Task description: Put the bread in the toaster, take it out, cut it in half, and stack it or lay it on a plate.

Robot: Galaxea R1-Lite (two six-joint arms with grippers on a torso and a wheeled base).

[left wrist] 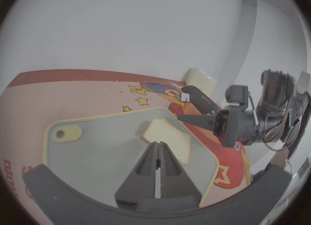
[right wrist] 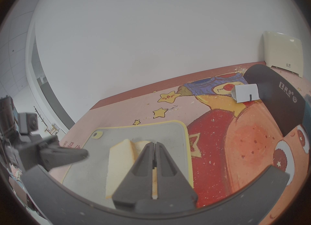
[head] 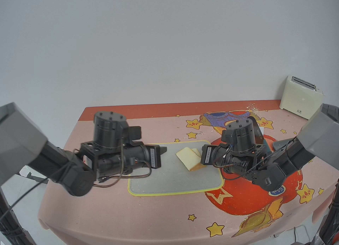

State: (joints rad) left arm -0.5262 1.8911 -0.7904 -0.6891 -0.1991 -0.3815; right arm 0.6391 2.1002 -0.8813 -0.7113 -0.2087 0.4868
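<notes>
The halved bread lies overlapped on the cutting board, likely awaiting stacking, with the left tool pressed together over the board and the right tool pressed together at the board's bread-side edge.

pink tablecloth — star-printed

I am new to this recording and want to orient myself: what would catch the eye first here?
Two pale bread pieces overlap on the grey cutting board at the table's middle. The left gripper and right gripper, both shut, point at them from either side. A cream toaster stands at the far right corner.
</notes>
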